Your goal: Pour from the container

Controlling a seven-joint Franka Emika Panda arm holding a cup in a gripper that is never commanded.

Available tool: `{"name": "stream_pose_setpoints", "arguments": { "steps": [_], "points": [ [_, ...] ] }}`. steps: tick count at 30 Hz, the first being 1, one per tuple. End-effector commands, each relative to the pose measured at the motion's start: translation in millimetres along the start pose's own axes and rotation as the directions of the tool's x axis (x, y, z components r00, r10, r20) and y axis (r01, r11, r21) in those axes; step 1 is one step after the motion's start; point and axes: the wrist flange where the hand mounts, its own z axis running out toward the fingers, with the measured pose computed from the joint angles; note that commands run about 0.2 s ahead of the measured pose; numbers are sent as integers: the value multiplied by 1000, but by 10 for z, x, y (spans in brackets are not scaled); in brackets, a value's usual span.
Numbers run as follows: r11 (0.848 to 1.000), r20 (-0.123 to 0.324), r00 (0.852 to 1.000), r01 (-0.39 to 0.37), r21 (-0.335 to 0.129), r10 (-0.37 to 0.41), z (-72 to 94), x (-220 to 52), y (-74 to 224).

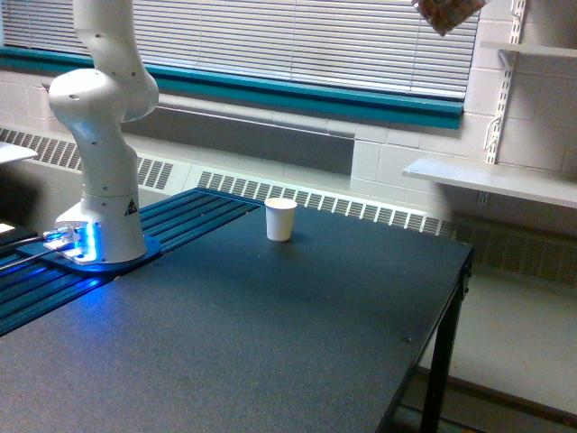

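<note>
- Hanging at the top edge of the exterior view, toward its right, the container showed only its lower part, tilted, with brown pieces visible through its clear wall.
- It was high above the table and well apart from the white cup, off to the exterior view's right of it.
- The gripper was out of frame, so how its jaws stood, and what they held, could not be told.
- The white cup stood upright on the dark table, near the far edge.
- The arm rose from its base at the exterior view's left, blue light glowing at the foot, and left the frame at the top.
- Closed blinds ran behind, with wall shelves at the exterior view's right.
</note>
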Motion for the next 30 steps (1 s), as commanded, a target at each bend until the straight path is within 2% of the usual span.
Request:
{"name": "stream_pose_setpoints", "arguments": {
  "steps": [1, 3, 6, 18, 19, 30],
  "points": [
    [999, 9, 999, -48, 18, 48, -269, 7, 315],
    [998, 9, 998, -67, -3, 67, -281, 23, 500],
    [998, 32, 997, -64, -14, 64, -322, -129, 605],
    [994, -92, 996, -10, 111, 20, -1508, 20, 421],
    [993, -92, 996, -1, 114, 12, -1535, 6, 400],
    [988, -46, 995, 92, 126, -87, -1421, -263, 123]
  ]
}}
